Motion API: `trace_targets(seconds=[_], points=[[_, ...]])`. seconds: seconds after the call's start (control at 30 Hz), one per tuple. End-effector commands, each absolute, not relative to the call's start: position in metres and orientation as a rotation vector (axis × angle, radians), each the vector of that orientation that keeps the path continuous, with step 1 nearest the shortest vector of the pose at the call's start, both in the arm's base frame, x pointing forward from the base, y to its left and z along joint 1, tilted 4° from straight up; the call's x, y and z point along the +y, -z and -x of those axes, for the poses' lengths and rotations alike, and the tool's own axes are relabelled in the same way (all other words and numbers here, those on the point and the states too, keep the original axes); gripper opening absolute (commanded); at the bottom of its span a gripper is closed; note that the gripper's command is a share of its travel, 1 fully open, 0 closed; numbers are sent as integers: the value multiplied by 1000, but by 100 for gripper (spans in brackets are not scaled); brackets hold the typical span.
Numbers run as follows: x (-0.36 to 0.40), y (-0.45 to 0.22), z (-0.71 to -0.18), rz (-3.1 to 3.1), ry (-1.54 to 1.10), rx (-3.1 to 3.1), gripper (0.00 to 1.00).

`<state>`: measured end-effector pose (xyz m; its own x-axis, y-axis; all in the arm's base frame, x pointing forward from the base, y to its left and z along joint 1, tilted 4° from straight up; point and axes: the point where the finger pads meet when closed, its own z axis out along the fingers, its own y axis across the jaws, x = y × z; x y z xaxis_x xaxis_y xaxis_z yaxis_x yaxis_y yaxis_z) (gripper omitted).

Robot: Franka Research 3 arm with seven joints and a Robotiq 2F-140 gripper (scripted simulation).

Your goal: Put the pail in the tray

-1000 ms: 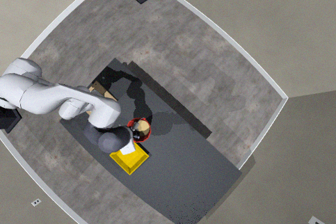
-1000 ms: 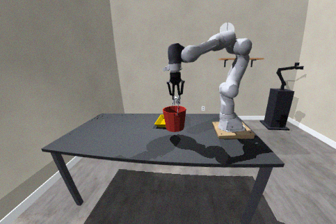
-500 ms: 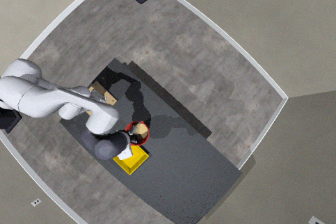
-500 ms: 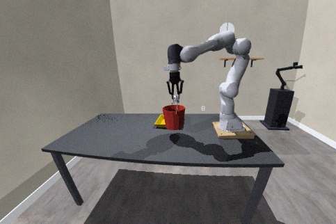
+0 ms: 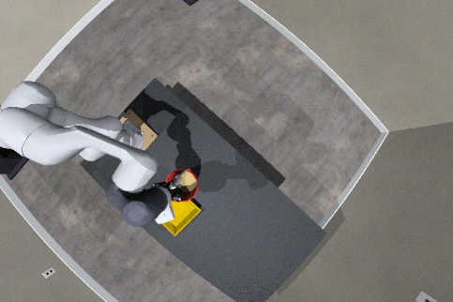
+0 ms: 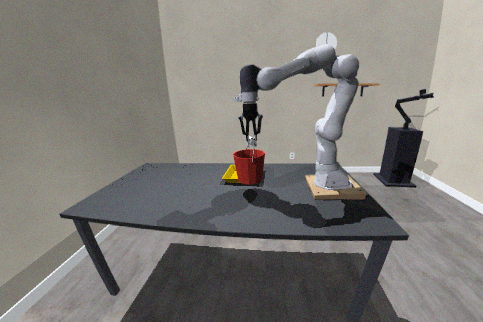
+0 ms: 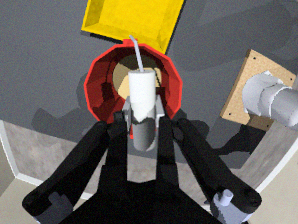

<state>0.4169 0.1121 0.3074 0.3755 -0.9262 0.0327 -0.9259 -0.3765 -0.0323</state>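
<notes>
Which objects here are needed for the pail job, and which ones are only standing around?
Needed: red pail, its handle in the end effector, yellow drip tray, table.

Standing around: wall shelf, black pedestal with camera arm.
</notes>
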Motion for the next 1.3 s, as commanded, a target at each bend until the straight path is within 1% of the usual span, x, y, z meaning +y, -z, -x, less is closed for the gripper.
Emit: trace_targets(seconds=[0.0, 1.27], points=[[101, -313, -426, 2620, 95, 1701, 0], [0, -318, -464, 2620, 95, 1701, 0]])
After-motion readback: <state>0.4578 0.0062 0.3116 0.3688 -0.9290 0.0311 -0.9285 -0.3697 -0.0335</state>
